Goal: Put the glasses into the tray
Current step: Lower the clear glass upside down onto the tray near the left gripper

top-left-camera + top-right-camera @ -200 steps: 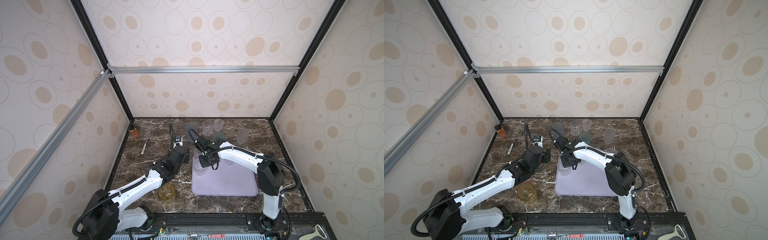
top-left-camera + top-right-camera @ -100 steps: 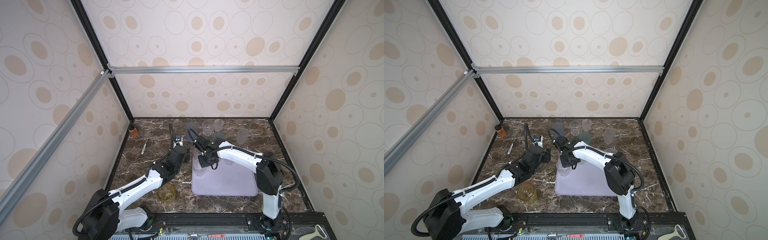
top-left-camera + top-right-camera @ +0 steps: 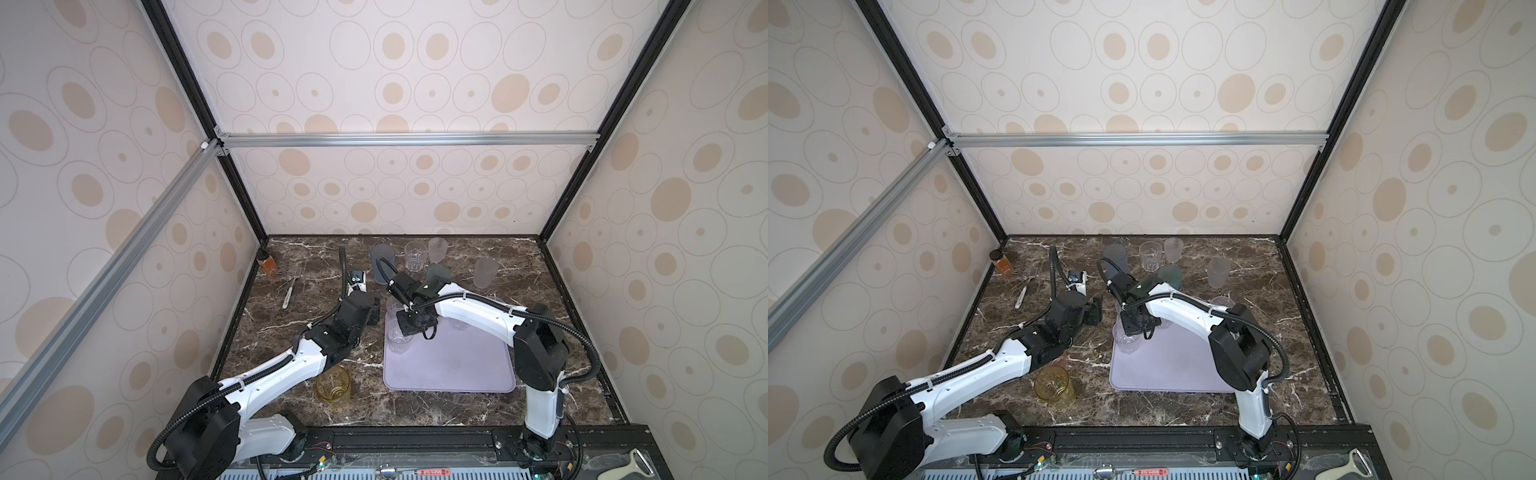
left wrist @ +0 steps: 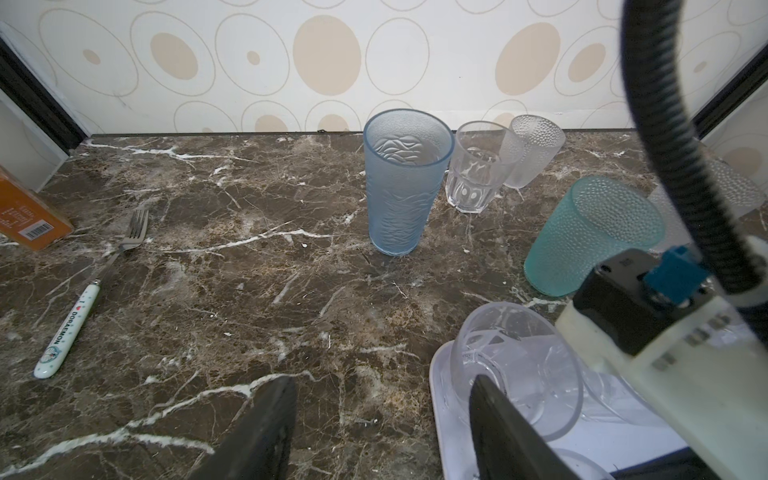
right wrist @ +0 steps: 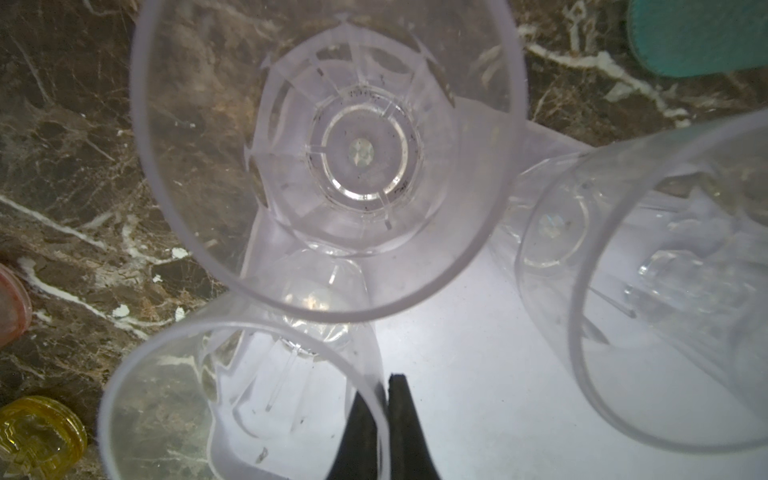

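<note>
1. Right wrist view: a clear glass [image 5: 187, 395] stands upright, and the right claw [image 5: 384, 432] is clamped on its rim. One finger [image 5: 405, 432] is outside the wall and the other inside.
2. In both top views this glass [image 3: 399, 340] is at the left edge of the tray [image 3: 457, 370], directly under the right claw [image 3: 406, 332]. I cannot tell whether its base rests on the tray or hangs just above it.
3. A second glass [image 5: 324, 158] stands at the tray's far-left corner, just beside the held one. A third glass [image 5: 665, 291] stands further along the tray's far edge, partly hidden by the right arm in both top views.
4. The left claw [image 4: 378, 432] is empty, its fingers apart. It hangs over the bare surface [image 3: 415, 407] just beside that far-left corner, near the second glass but not touching it.
5. Behind the tray, on the surface, stand a blue-grey glass [image 3: 381, 266], a faceted glass [image 3: 414, 255], a frosted glass [image 3: 437, 249], a teal glass [image 3: 436, 274] and another frosted one [image 3: 484, 272].
6. An amber glass [image 3: 332, 384] stands to the left of the tray, near its front-left corner, beside the left arm.
7. A pink rim [image 5: 12, 299] shows at the edge of the right wrist view.
8. A bottle [image 3: 268, 266] and a fork [image 3: 291, 289] lie well apart from the tray, at the far left.
</note>
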You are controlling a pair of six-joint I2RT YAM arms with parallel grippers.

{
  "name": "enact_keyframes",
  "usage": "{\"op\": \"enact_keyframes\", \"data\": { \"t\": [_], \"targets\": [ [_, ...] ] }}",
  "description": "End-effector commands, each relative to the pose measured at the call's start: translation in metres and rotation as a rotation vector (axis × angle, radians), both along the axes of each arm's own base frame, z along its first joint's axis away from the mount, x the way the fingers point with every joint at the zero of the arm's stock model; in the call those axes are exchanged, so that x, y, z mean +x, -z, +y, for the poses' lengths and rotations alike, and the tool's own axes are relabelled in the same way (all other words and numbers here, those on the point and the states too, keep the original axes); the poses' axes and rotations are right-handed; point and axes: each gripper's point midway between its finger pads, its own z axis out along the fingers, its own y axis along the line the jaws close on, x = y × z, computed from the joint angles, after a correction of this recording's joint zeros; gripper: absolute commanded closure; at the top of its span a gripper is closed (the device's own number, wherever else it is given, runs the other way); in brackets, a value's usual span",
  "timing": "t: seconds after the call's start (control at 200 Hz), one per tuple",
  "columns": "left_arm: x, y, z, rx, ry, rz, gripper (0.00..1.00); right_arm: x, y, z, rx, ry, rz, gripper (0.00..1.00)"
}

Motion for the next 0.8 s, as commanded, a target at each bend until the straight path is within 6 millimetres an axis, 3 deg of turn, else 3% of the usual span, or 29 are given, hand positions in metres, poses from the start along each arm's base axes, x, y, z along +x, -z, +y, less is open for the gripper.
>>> {"op": "enact_keyframes", "data": {
  "t": [0.0, 0.28, 0.795],
  "targets": [
    [0.004, -0.007, -0.002, -0.017, -0.004, -0.019, 0.34, -0.005, -0.007, -0.007, -0.011, 0.007, -0.002, 1.00],
    [0.006, -0.005, -0.005, -0.026, 0.002, -0.011, 0.34, -0.007, -0.031, -0.008, 0.022, 0.004, -0.033, 1.00],
    [0.007, -0.007, -0.008, -0.036, 0.009, -0.011, 0.34, -0.008, 0.009, -0.013, -0.041, 0.006, 0.006, 1.00]
  ]
}}
